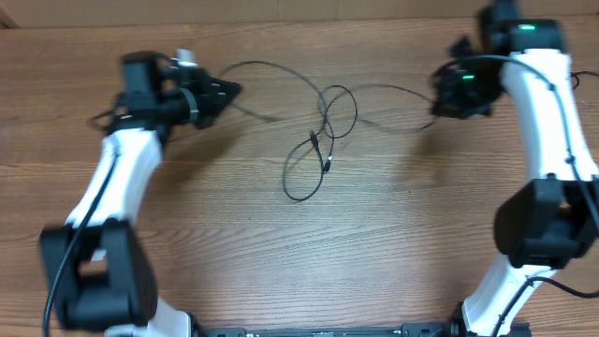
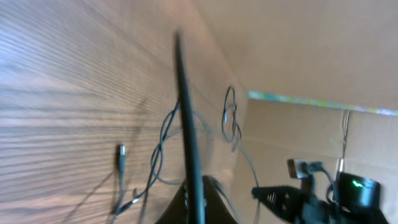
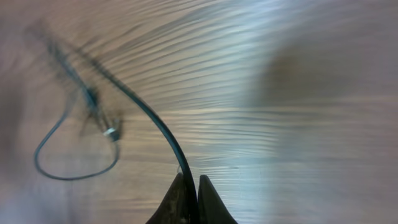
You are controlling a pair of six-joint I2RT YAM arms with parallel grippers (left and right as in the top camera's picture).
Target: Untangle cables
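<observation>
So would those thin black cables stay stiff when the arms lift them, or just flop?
Probably floppy: the cables lie in loose loops and curve softly out of the right gripper. Likely very light, being so thin. They may snag rather than slide, since the loops cross near the small plugs.

Bare table (image 1: 281,271) toward the near edge, free to cross; mid-table barred by looped cables (image 1: 323,140) stretched between left gripper (image 1: 232,91) and right gripper (image 1: 436,105).
</observation>
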